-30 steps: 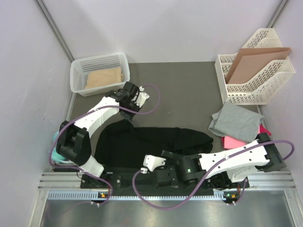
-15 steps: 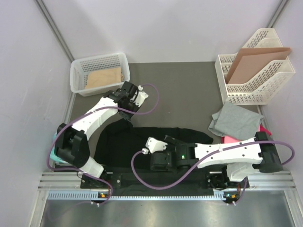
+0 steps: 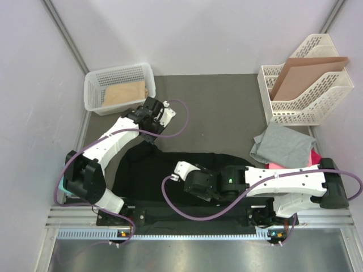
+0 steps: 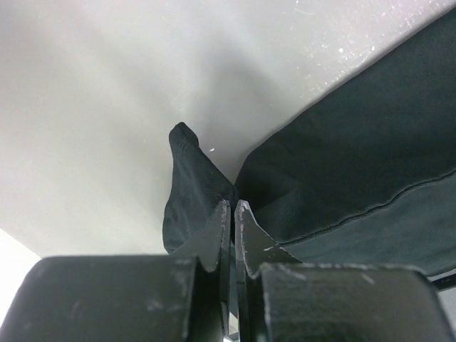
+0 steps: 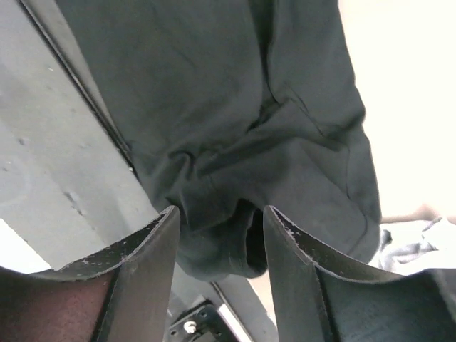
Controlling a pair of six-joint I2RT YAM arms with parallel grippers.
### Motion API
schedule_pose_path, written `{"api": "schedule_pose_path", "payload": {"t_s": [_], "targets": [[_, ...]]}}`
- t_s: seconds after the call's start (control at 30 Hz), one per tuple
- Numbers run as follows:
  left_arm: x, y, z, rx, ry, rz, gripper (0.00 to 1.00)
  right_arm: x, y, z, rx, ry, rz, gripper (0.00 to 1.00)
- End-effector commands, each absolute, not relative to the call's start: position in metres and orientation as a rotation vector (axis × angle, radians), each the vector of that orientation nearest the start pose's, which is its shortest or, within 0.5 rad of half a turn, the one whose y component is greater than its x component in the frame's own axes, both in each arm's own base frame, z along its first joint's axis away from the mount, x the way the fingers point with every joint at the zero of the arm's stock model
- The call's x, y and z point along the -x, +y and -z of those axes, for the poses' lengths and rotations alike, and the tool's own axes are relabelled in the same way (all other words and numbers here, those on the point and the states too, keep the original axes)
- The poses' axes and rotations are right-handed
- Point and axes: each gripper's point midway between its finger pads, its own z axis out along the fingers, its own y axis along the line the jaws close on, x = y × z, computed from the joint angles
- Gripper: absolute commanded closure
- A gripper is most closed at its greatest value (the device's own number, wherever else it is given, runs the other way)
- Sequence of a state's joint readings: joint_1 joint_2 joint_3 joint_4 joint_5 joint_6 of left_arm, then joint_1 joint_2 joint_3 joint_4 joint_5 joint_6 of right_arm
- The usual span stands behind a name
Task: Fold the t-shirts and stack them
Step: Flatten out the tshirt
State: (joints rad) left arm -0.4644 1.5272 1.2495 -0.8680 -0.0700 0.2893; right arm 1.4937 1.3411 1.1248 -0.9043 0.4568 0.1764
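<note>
The large black t-shirt (image 3: 170,167) lies spread in front of the arm bases. My left gripper (image 3: 148,140) holds its far left corner; in the left wrist view the gripper (image 4: 233,206) is shut on a pinch of black cloth (image 4: 356,142). My right gripper (image 3: 191,195) is low over the shirt's near edge. In the right wrist view it (image 5: 221,214) stands open, with a bunched fold of the black shirt (image 5: 214,128) between its fingers. The grey t-shirt (image 3: 283,144) lies crumpled at the right, partly covering the pink one (image 3: 277,169).
A white basket (image 3: 93,93) holding something tan stands at the back left. At the back right a white file rack (image 3: 295,110) holds the brown cardboard sheet (image 3: 306,71). A metal rail (image 3: 198,218) runs along the near edge, and side walls close in.
My right arm has moved further over the black shirt, and its jaws have narrowed around the fold. The left gripper has shifted slightly back, still shut on the corner.
</note>
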Motion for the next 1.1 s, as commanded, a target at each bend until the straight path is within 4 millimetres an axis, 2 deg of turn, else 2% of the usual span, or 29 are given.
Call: {"api": "schedule_pose_path", "payload": {"t_s": [0.0, 0.2, 0.3, 0.33, 0.4, 0.43, 0.5, 0.7, 0.8, 0.9, 1.0, 1.07], "targets": [[-0.312, -0.125, -0.152, -0.948, 2.453, -0.056, 1.00, -0.097, 0.281, -0.149, 1.406, 2.071, -0.149, 0.50], [-0.312, -0.121, -0.155, -0.949, 2.445, -0.074, 1.00, -0.105, 0.279, -0.138, 1.428, 2.079, -0.103, 0.52], [-0.312, -0.121, -0.156, -0.951, 2.438, -0.077, 1.00, -0.106, 0.280, -0.136, 1.438, 2.082, -0.114, 0.57], [-0.312, -0.120, -0.156, -0.949, 2.440, -0.080, 1.00, -0.106, 0.280, -0.136, 1.437, 2.085, -0.117, 0.59], [-0.311, -0.120, -0.155, -0.954, 2.440, -0.078, 1.00, -0.108, 0.282, -0.136, 1.426, 2.089, -0.127, 0.72], [-0.311, -0.119, -0.154, -0.951, 2.443, -0.078, 1.00, -0.108, 0.283, -0.137, 1.426, 2.089, -0.132, 0.88], [-0.311, -0.120, -0.154, -0.950, 2.440, -0.078, 1.00, -0.110, 0.284, -0.137, 1.411, 2.093, -0.140, 0.98], [-0.310, -0.115, -0.152, -0.950, 2.439, -0.094, 1.00, -0.116, 0.286, -0.146, 1.359, 2.089, -0.137, 1.00], [-0.310, -0.115, -0.154, -0.948, 2.434, -0.093, 1.00, -0.134, 0.281, -0.159, 1.258, 2.079, -0.099, 1.00], [-0.310, -0.113, -0.155, -0.941, 2.431, -0.099, 1.00, -0.163, 0.273, -0.182, 1.086, 2.082, -0.060, 1.00], [-0.313, -0.109, -0.158, -0.925, 2.424, -0.126, 1.00, -0.190, 0.265, -0.222, 0.880, 2.027, -0.036, 1.00], [-0.318, -0.104, -0.168, -0.892, 2.401, -0.144, 1.00, -0.208, 0.253, -0.256, 0.714, 1.986, -0.024, 1.00]]}}
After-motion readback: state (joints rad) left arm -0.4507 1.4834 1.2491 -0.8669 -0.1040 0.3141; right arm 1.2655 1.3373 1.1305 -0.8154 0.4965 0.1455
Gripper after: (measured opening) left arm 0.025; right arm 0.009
